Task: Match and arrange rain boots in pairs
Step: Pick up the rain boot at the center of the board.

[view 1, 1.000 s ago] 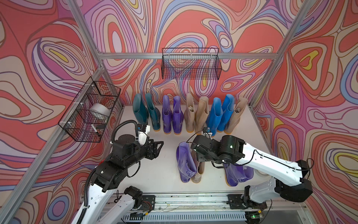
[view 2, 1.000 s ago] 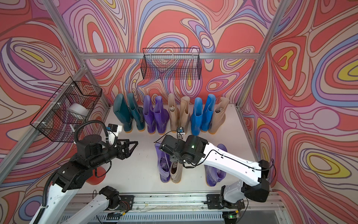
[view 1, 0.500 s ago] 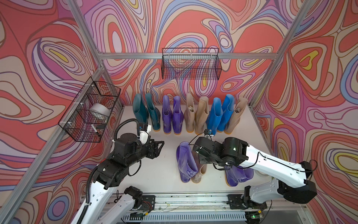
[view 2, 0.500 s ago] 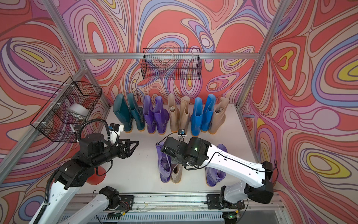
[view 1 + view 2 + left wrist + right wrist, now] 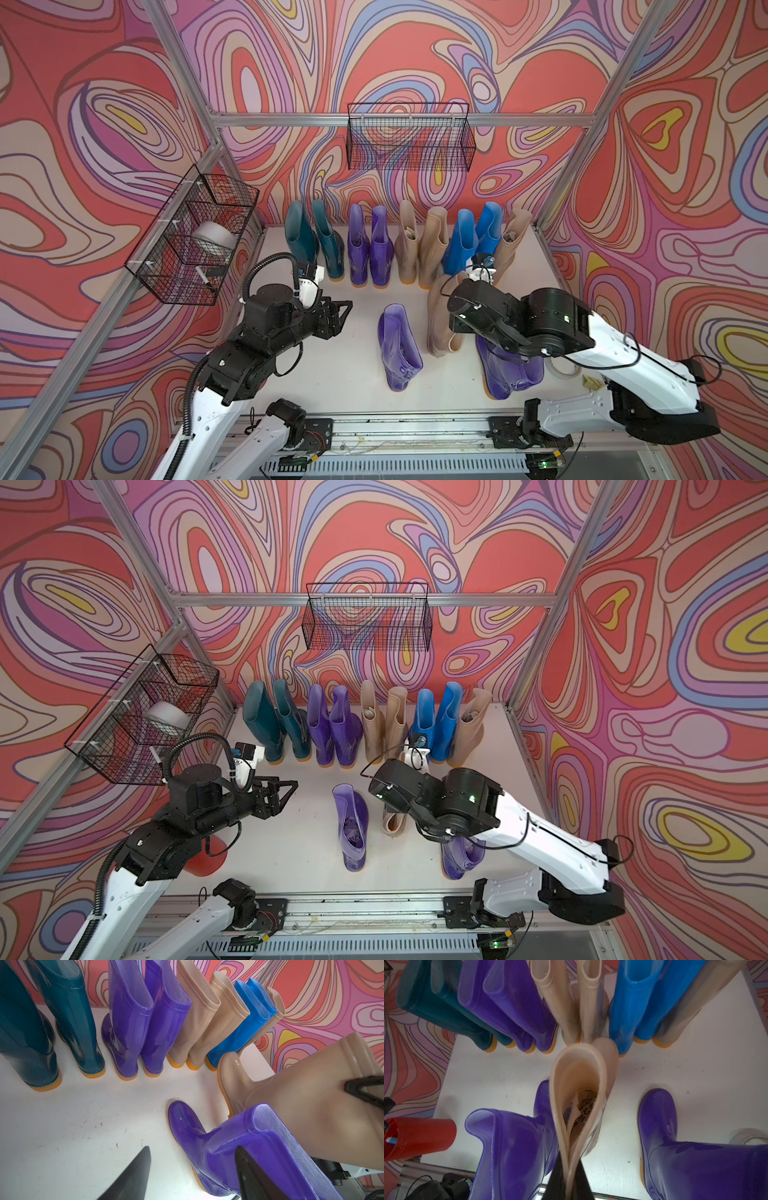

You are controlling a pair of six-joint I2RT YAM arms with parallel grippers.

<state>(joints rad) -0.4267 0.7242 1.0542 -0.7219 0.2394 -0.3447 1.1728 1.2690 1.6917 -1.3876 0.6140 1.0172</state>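
Pinching the cuff flat: right gripper (image 5: 570, 1176) has its fingers closed on the rim of the glossy beige rubber rain boot (image 5: 579, 1084). Paper wad (image 5: 583, 1109) visible down the shaft. (K.)

Where does it stand? (M.)

Front of the white tabletop (image 5: 357, 386), toe toward the back row, leaning. A loose glossy purple rubber boot (image 5: 399, 353) is just beside it on one side, another purple boot (image 5: 507, 374) under the right arm on the other. Can't tell whether the sole is clear of the table. (K.)

Its match? (M.)

My guess is the single beige boot (image 5: 513, 241) at the row's end, beside the bright blue pair (image 5: 473, 237). Then beige pair (image 5: 419, 245), purple pair (image 5: 370, 245), teal pair (image 5: 316, 241), all upright. (K.)

Left side? (M.)

Left gripper (image 5: 338, 316) hovers over bare table near the teal pair, fingers apart, nothing in them. (K.)

Risks? (M.)

It's a thin grip on soft rubber, high above the weight. The cuff may peel out, or the boot may swing and clip the purple neighbour or the blue pair. One fall could topple the packed row. Set down aslant, it likely tips, since the sole is narrow. The red plastic cup (image 5: 208, 858) by the left arm is well apart, no concern. (K.)
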